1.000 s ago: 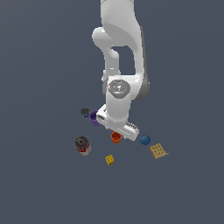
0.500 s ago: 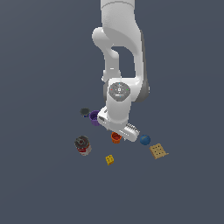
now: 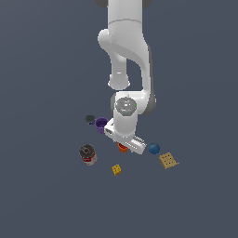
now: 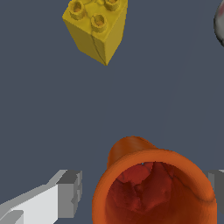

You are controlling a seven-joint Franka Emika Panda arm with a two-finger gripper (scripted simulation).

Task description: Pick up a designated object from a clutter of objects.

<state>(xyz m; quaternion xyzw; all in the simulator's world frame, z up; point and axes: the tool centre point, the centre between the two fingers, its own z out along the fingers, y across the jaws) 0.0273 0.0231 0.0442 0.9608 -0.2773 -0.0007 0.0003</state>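
The small orange cup (image 4: 153, 188) stands upright with its round rim facing the wrist camera. It sits between the two grey fingertips (image 4: 70, 192) of my gripper (image 4: 142, 192). The jaws are open, with a gap showing between one finger and the cup wall. In the exterior view my gripper (image 3: 123, 145) hangs low over the clutter and hides part of the orange cup (image 3: 122, 148). Around it lie the purple cup (image 3: 101, 124), the dark small cup (image 3: 90, 119) and the red-labelled can (image 3: 88, 155).
A yellow studded cube (image 3: 116, 169) lies just in front of the cup and also shows in the wrist view as the yellow cube (image 4: 97, 27). A blue ball (image 3: 154, 148) and a tan cracker-like square (image 3: 168, 160) lie toward the exterior view's right. The floor is plain dark grey.
The arm has sunk lower, bringing the hand down around the orange cup. None of the objects on the floor has moved.
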